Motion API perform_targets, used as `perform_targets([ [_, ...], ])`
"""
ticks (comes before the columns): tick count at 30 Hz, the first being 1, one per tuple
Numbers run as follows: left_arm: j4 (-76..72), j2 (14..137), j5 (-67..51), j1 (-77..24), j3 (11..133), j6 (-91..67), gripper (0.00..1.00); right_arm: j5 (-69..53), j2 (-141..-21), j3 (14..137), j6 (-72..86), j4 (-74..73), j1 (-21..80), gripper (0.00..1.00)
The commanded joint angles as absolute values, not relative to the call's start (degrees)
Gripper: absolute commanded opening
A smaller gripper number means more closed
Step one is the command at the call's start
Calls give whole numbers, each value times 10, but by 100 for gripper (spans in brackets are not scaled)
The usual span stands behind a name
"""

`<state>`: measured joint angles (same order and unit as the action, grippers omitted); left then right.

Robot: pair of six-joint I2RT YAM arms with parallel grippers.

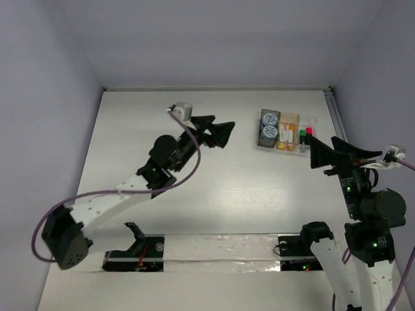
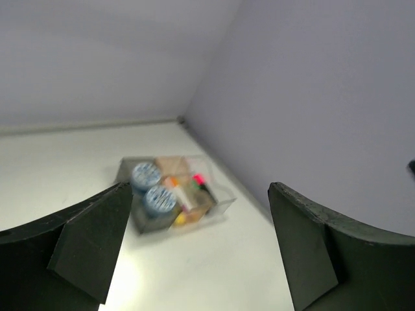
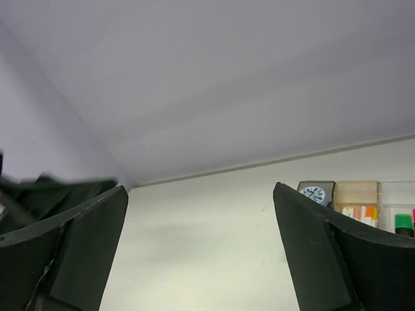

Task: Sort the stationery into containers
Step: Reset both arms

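Note:
The containers (image 1: 306, 120) stand at the back right of the table as a short row of joined trays. Two blue-white rolls (image 1: 269, 126) fill the dark grey tray. Pens (image 1: 285, 137) lie in the amber middle tray, and highlighters (image 1: 305, 134) with pink and green caps lie in the clear one. My left gripper (image 1: 224, 123) hangs open left of the row, holding nothing. My right gripper (image 1: 323, 138) is open and empty just in front of the row's right end. In the left wrist view, the containers (image 2: 224, 206) and rolls (image 2: 159, 199) lie ahead of the left gripper (image 2: 201, 253). In the right wrist view, the right gripper (image 3: 201, 253) faces the back wall, with a roll (image 3: 316, 193) and pens (image 3: 360, 212) at far right.
Walls close the table at the back and on both sides, and the right wall runs close to the trays. A metal rail (image 1: 335, 110) follows the right edge. A taped strip (image 1: 220, 249) and the arm bases lie along the near edge.

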<state>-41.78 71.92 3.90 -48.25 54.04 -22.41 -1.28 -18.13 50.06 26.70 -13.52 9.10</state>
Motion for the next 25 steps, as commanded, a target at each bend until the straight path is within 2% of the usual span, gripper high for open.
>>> perform_targets([
  [1, -341, 597, 133, -481, 446, -233, 84, 29, -163, 511, 256, -132, 97, 100],
  [5, -230, 387, 177, -481, 370, -275, 99, 30, -167, 491, 271, -146, 97, 100],
  [9, -64, 234, 214, -481, 349, -301, 99, 61, -162, 477, 273, -175, 97, 100],
  [14, 39, 103, 242, -481, 368, -313, 99, 56, -128, 438, 258, -162, 97, 100],
  [18, 80, 80, 246, -481, 389, -301, 99, 37, -113, 409, 250, -140, 97, 100],
  [25, 91, 108, 265, -481, 383, -279, 99, 18, -141, 403, 265, -134, 97, 100],
])
